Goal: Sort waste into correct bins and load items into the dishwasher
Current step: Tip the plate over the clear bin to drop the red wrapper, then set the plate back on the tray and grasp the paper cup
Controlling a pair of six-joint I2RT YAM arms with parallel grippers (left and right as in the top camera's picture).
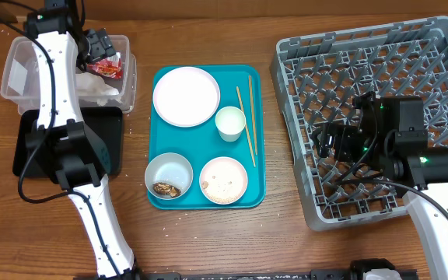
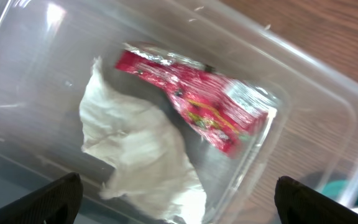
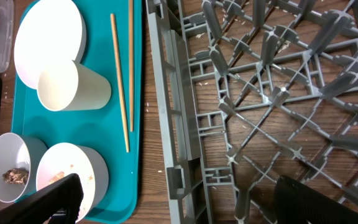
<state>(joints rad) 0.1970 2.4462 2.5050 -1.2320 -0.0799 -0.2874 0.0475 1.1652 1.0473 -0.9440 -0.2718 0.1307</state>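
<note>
Wooden tabletop (image 1: 208, 241), brown. Clear tub (image 1: 22, 74), upper left: red wrapper (image 2: 197, 102) and white napkin (image 2: 135, 155) inside. Left end effector (image 2: 179, 199) above it, released, empty. Black tray (image 1: 107, 128) adjoining. Teal tray (image 1: 259, 140), centre: plate (image 1: 186, 96), cup (image 1: 230, 123), bowl with brown lump (image 1: 169, 176), bowl with crumbs (image 1: 223, 180), chopsticks (image 1: 245, 124). Grey rack (image 1: 317, 70), right. Right end effector (image 3: 185, 199) over it, released, empty.

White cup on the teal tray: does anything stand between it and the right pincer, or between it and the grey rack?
Only two chopsticks, lying flat on the teal tray beside the cup, and the rack's raised near wall. The open right pincer hovers near that wall; nothing taller intervenes.
</note>
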